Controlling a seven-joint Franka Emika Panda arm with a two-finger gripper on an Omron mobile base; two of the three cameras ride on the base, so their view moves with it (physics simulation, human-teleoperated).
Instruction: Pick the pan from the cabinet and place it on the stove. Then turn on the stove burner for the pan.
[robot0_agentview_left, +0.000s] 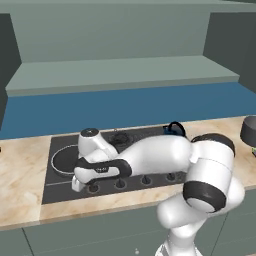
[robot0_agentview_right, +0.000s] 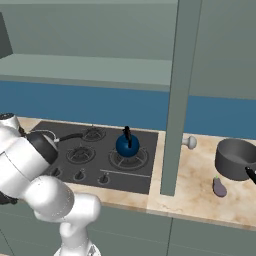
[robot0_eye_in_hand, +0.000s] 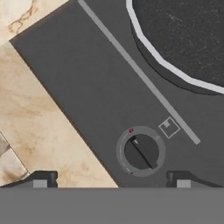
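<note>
counter (robot0_agentview_left: 20, 165): marble (beige) | stove (robot0_agentview_left: 60, 187): pan (robot0_agentview_left: 62, 161) on | gripper (robot0_eye_in_hand: 111, 180): spread, empty

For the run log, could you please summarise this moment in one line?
pan: on stove | tool: open, over knob | knob: untouched

The arm (robot0_agentview_left: 165, 155) is glossy white, built of thick rounded segments joined by dark, nearly black bands at the joints. Its hand (robot0_agentview_left: 97, 169) carries a black collar above a small white block. The tool (robot0_eye_in_hand: 111, 179) ends in two small dark, squared finger tips.
</note>
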